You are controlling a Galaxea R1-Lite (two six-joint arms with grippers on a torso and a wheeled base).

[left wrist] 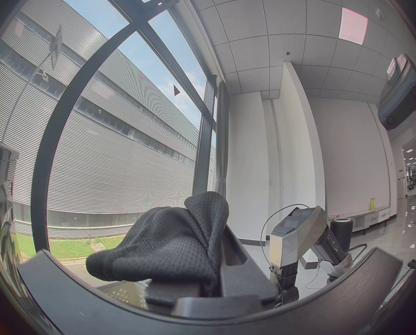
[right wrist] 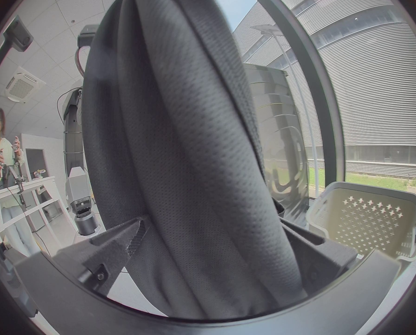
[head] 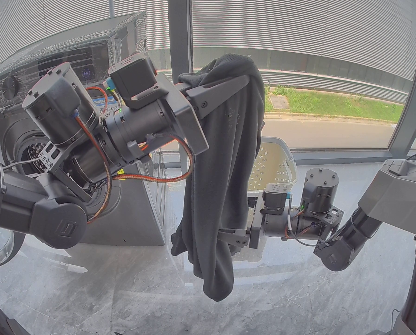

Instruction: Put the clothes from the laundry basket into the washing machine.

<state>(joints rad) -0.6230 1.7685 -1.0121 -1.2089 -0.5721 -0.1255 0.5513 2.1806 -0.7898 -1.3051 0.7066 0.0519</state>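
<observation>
Dark garment (head: 226, 164) hangs mid-air between washing machine (head: 54, 61) and laundry basket (head: 282, 164), clear of floor (head: 124, 294). Left pincer (head: 236, 83) clamped on its top fold, held high. Right pincer (head: 229, 238) open around lower part. Fabric looks light, limp, perforated knit: likely sags and swings, little slip. Best held at bunched folds. Loose tail below may catch drum opening (head: 31, 154) rim. Open room above floor.
</observation>
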